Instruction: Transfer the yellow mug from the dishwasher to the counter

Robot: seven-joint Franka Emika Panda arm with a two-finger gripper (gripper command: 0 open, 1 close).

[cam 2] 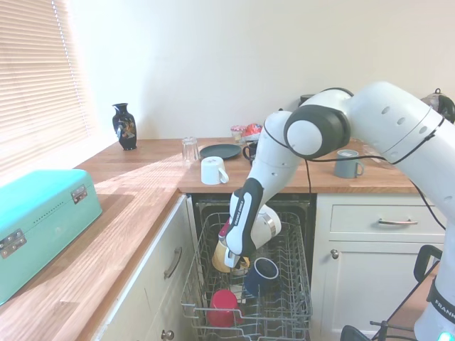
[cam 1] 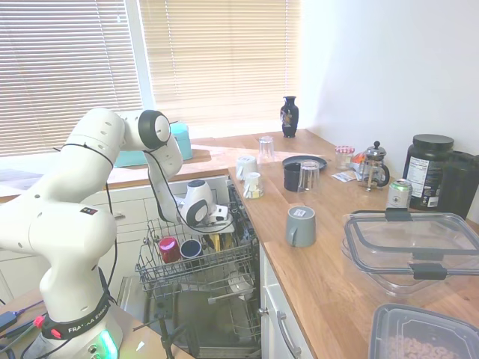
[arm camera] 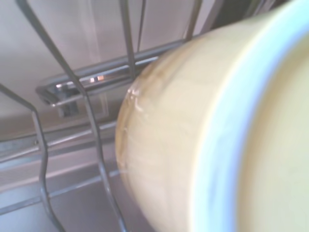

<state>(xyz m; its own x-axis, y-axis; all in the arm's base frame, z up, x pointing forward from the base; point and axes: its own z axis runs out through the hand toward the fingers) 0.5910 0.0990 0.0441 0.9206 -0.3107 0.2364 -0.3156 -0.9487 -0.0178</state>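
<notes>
Nearest in the wrist view, the glossy mustard-yellow ceramic mug [arm camera: 193, 145] fills the picture, curved and smooth with a paler rim, against thin grey wires of the rack. In the second exterior view the same mug [cam 2: 222, 257] sits in the wire rack of the open dishwasher [cam 2: 284, 312], right under the pincer [cam 2: 232, 261], which reaches down at it; whether its fingers are apart or clamped on the mug I cannot tell. Crowding it are a dark blue cup [cam 2: 260, 275] just beside and a red cup [cam 2: 223, 308] nearer the rack's front. Beyond, on the light-brown wooden counter [cam 2: 142, 170], stand a white mug [cam 2: 213, 170], an upturned clear glass [cam 2: 189, 150], a dark round plate [cam 2: 220, 150] and, furthest, a dark slender vase [cam 2: 124, 126]. A grey mug [cam 2: 347, 164] stands behind the arm.
</notes>
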